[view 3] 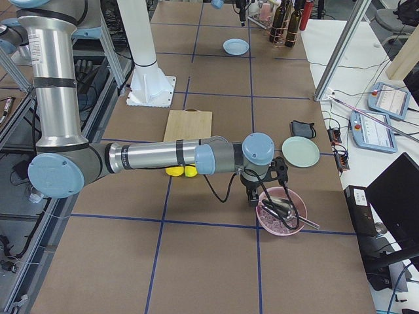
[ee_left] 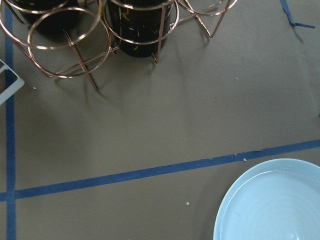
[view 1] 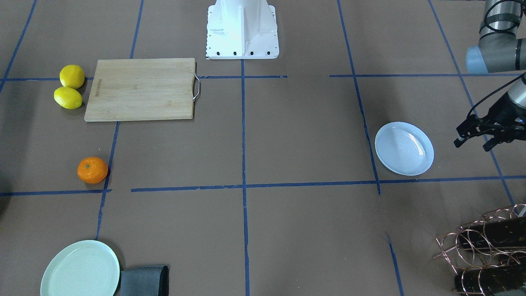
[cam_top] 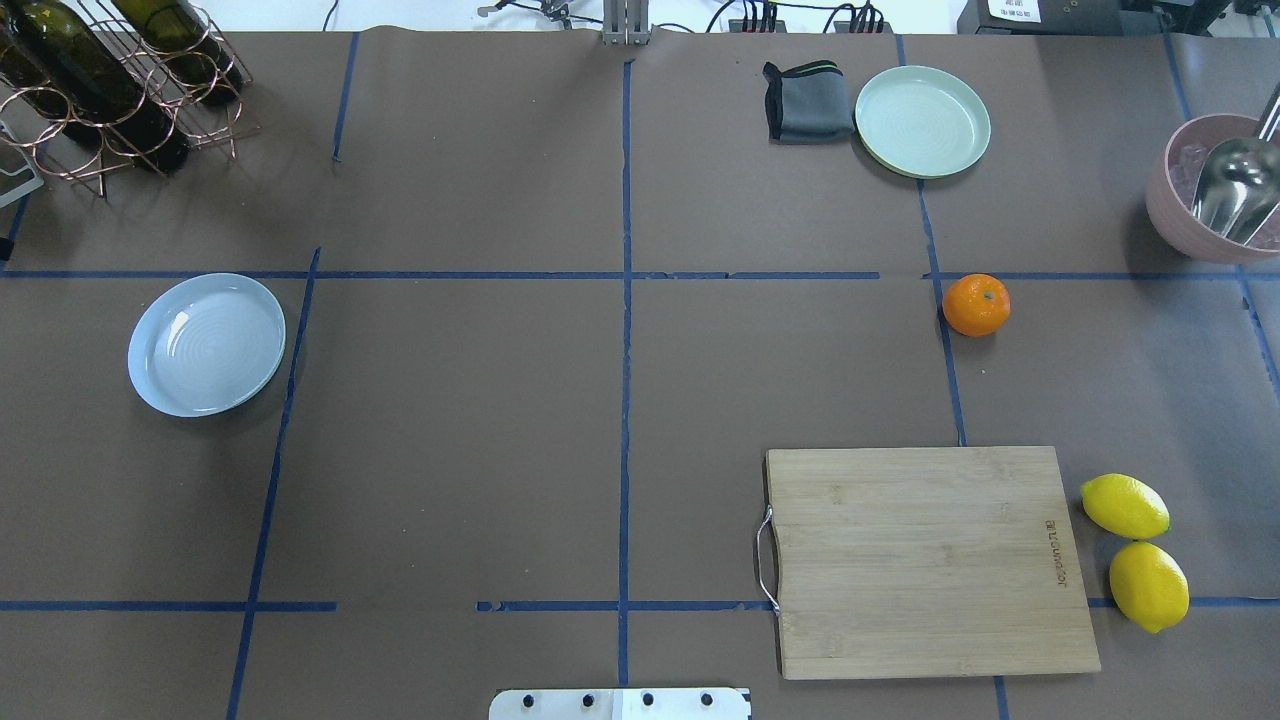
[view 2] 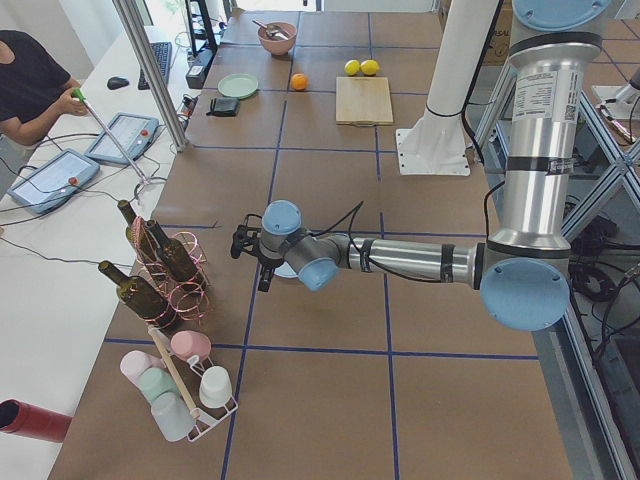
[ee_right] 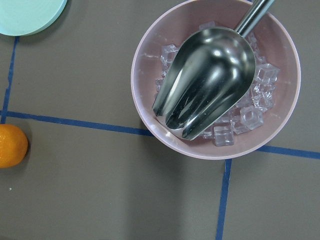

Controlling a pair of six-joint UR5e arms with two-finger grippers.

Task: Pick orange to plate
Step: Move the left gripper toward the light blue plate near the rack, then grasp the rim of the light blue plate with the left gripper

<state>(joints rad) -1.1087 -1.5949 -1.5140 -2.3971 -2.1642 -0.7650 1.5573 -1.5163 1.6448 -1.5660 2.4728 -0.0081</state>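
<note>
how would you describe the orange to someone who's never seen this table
Find the wooden cutting board on the right half of the overhead view. Past its far edge, toward the mint-green plate, the orange sits alone against a blue tape line. It is the only bright-orange fruit; the two lemons beside the board are yellow.
</note>
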